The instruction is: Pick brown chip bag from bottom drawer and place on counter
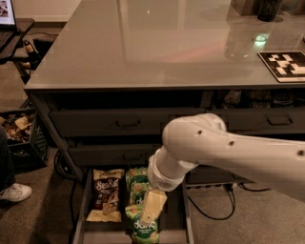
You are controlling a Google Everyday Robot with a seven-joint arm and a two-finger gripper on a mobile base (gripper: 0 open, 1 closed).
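The brown chip bag (106, 193) lies flat at the left of the open bottom drawer (80, 214), tan with a dark middle panel. Green "dang" bags (137, 182) lie beside it to the right. My gripper (153, 206) hangs from the white arm (214, 147), low over the green bags and just right of the brown bag, not touching it. A cream finger (154, 204) covers part of the front green bag (143, 229). The glossy grey counter (157, 43) spans the top of the cabinet.
A black-and-white marker board (284, 64) lies on the counter's right side, and a dark object (269, 9) stands at the back. Closed drawer fronts (126, 123) sit above the open drawer. A crate (16, 126) and a shoe (14, 192) are at the left, cables (214, 212) at the right.
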